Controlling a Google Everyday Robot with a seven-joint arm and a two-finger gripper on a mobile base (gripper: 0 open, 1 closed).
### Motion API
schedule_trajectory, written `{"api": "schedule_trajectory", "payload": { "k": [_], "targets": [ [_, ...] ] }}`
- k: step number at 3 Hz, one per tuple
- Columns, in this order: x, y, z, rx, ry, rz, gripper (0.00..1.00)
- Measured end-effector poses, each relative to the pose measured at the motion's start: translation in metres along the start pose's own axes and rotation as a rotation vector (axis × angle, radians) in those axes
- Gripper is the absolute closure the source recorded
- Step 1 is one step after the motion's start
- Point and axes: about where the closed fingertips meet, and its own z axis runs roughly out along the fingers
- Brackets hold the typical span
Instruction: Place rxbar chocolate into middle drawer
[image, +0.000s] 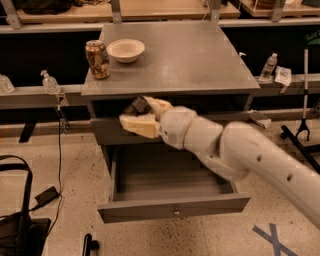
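Now | gripper (141, 116) above open middle drawer (150, 209) | fingers (139, 126) clamp rxbar chocolate (136, 106), mostly hidden

The arm (260, 162) reaches in from lower right, end effector (142, 116) pointing left, mid-frame.

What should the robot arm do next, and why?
Probably lower the gripper down into the open drawer. It seems to hold the bar above the drawer, by the cabinet front, so the bar is not yet inside.

Free room in middle drawer (150, 209) beneath hand (134, 116) with rxbar chocolate (137, 106)
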Motion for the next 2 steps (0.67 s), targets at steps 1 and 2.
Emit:
{"api": "schedule_trajectory", "payload": {
  "k": [1,2],
  "targets": [
    [0.066,-0.014,-0.033,0.080,-0.022,0.125,1.00],
    [0.081,-0.017,-0.036,0.085,-0.031,0.166,1.00]
  ]
}}
